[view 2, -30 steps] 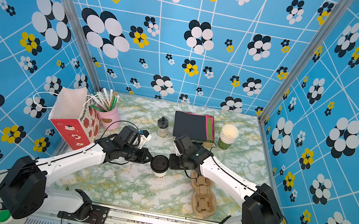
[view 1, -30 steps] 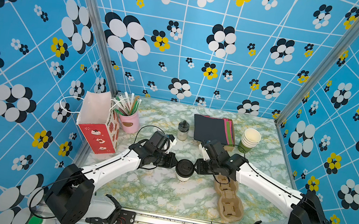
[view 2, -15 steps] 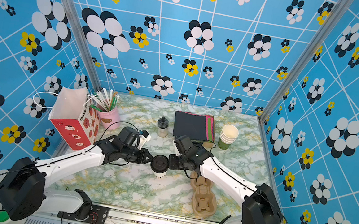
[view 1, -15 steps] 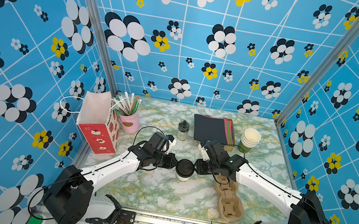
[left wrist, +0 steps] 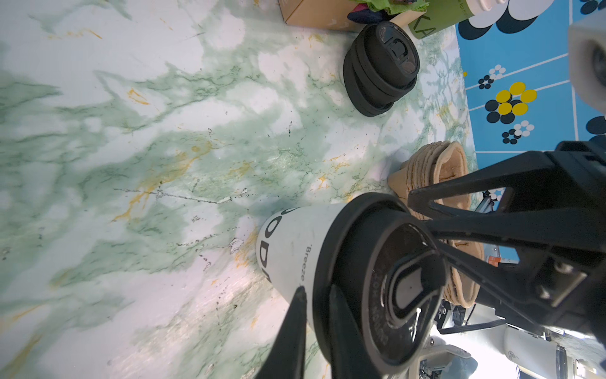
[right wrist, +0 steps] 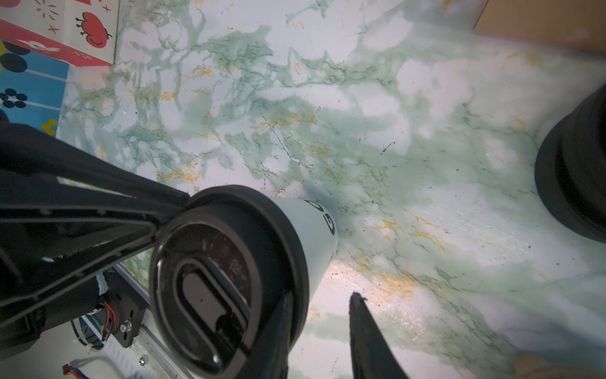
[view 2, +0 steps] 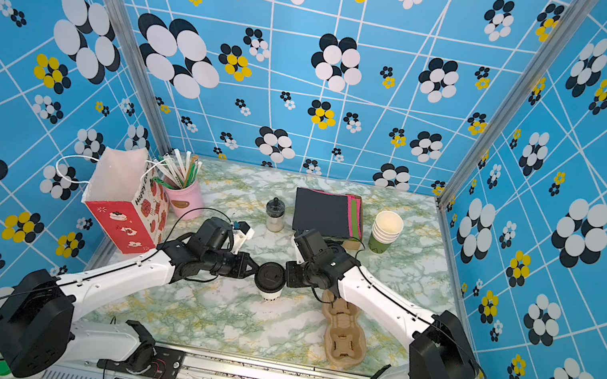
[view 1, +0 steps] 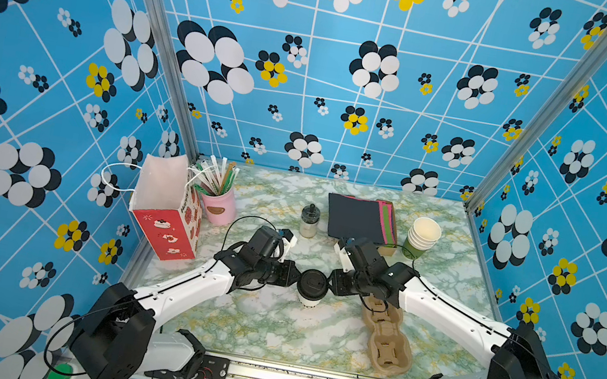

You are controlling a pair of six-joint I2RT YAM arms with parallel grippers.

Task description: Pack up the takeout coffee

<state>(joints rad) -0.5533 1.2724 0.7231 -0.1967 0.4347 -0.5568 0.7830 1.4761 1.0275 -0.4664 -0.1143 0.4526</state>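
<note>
Change: almost none since a moment ago. Takeout coffee (view 1: pixel 312 285) upright on the table (view 1: pixel 268 332) in the same spot, both hands at its black lid (view 2: pixel 269 275) as before, right hand closed in by a shade.
Meaning for the task: by the look of it, lid being seated or checked. Cup not yet lifted, so packing itself not begun.
Left hand (view 1: pixel 294 276): nearly closed, pinched across the lid's rim. In the left wrist view, one finger (left wrist: pixel 295 325) against the white cup wall just under the rim, its partner on the lid's top.
Right hand (view 1: pixel 333 282): partly open, straddling the rim on the opposite side. In the right wrist view, inner finger over the lid's edge, outer finger (right wrist: pixel 364 331) clear of the cup wall with a visible gap. No firm hold seen.
Takeout coffee: directly between the two hands, touched by both at lid height.
Cup carrier (view 1: pixel 387 340): just beneath the right hand's wrist, stretching toward the table's front edge.
Paper bag (view 1: pixel 167 213): well apart, on the left hand's outer side.
Spare lids (left wrist: pixel 380 72): beyond the cup from the left hand, apart from it.
</note>
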